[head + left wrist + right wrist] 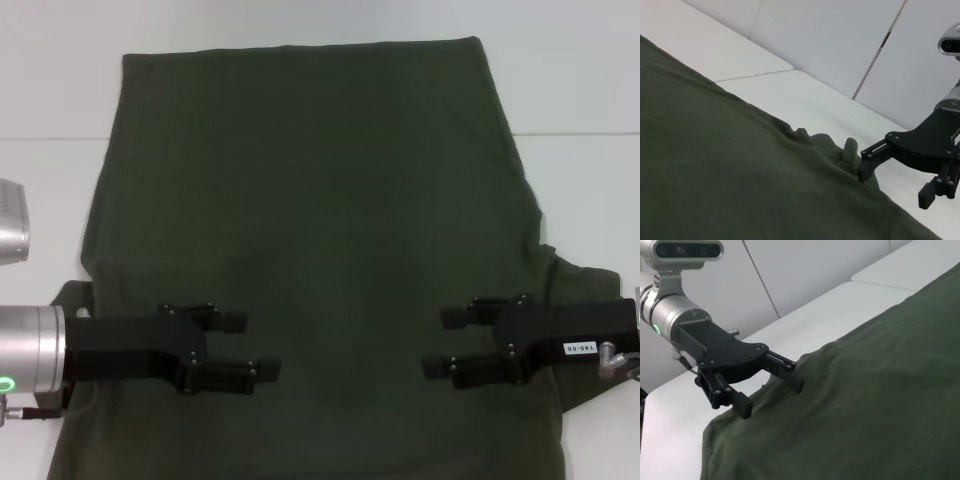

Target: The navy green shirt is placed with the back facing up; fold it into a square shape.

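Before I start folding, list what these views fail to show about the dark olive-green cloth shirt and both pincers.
- Dark olive-green cloth shirt: near hem cut off by the head view's bottom edge.
- Its underside: hidden against the white table, so no print visible.
- Left sleeve: mostly hidden under the left arm in the head view.
- Left pincer and right pincer: open above the cloth; contact with it cannot be told.

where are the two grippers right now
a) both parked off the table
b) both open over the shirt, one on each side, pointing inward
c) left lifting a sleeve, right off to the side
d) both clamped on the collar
b: the left gripper and right gripper are both over the shirt, facing each other with fingers spread and no cloth between them.
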Motion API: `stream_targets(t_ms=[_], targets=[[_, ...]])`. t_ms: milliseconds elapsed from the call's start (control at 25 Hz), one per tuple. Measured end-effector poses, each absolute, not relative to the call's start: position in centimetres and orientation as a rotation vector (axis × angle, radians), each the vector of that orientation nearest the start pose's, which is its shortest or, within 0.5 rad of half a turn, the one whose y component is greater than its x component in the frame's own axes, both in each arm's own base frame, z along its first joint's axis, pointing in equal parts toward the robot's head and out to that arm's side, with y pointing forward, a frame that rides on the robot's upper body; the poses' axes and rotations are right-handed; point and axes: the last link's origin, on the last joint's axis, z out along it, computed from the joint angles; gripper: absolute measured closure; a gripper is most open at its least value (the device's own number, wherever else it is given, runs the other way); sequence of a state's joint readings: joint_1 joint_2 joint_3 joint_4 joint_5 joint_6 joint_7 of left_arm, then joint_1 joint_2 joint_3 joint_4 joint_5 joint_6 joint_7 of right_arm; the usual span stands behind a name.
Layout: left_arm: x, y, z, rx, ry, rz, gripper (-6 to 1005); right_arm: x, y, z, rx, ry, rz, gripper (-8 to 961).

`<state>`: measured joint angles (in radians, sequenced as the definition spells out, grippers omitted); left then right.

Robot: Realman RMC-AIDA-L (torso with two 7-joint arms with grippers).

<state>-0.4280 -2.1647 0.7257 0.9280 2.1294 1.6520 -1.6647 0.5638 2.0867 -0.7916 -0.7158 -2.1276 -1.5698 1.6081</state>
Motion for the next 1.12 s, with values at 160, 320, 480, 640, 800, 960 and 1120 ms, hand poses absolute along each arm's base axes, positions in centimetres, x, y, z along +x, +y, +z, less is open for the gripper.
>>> stream_targets(t_ms=[160,320,480,640,800,960,1120], targets=[[-26.0,30.3,0.0,-2.775,-0.881,-0.573,65,25.2,33.1,-1.3,-2.871,0.792,0.491,24],[-25.8,30.5,0.0,-2.778,-0.878,-0.575,66,25.1,33.1,-1.3,-2.872,0.772,0.490,25],[-25.7,30.6,0.0,-2.780,-0.876,-0.577,66,25.1,33.3,-1.3,-2.865,0.765,0.485,26],[-25.7,30.6,0.1,-2.768,-0.904,-0.585,67,25.2,33.4,-1.3,-2.856,0.773,0.491,26],[-26.9,31.1,2.2,-2.596,-1.193,-0.642,67,25.2,33.9,-0.6,-2.781,0.903,0.551,27],[-29.6,30.4,5.8,-2.289,-1.595,-0.735,68,25.4,34.8,0.4,-2.665,1.053,0.616,28],[-32.7,28.6,8.1,-1.982,-1.835,-0.838,68,26.1,35.8,0.9,-2.534,1.188,0.643,29]])
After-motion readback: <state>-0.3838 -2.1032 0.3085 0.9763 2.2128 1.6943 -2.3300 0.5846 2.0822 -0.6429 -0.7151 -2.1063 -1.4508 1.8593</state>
